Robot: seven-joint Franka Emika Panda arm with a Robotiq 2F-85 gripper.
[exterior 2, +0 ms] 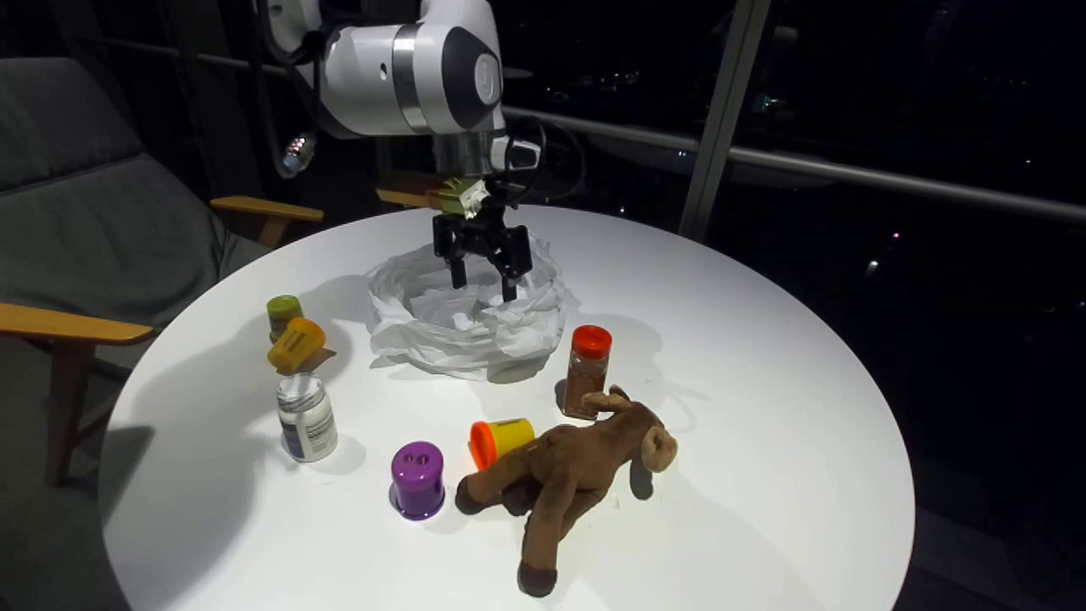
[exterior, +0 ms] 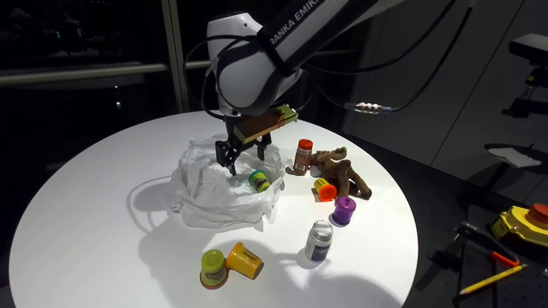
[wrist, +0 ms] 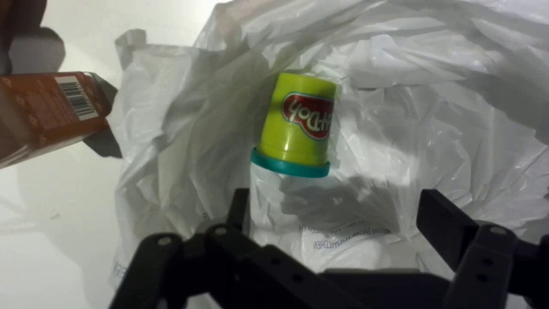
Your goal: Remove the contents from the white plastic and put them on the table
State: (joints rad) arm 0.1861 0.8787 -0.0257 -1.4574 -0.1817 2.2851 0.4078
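We count plush (exterior: 336, 169) and six small items (exterior: 343, 210) on the table (exterior: 98, 239), frame right and bottom. One teal-lidded tub (exterior: 259, 181) seems left in the mid-frame bag (exterior: 205, 201); the gripper (exterior: 247, 165) has fingers spread.

I see a window post (exterior 2: 722, 119) between dark panes (exterior 2: 916, 93), a metal rail (exterior 2: 848, 174) running off both sides of it. Pinpoint lights (exterior 2: 873, 267) show either side of the post. A grey armchair (exterior 2: 76, 195) with wooden armrests (exterior 2: 68, 325) stands left of it; in an exterior view, grey wall panels (exterior: 404, 132) and dark floor (exterior: 432, 192) lie right of it.
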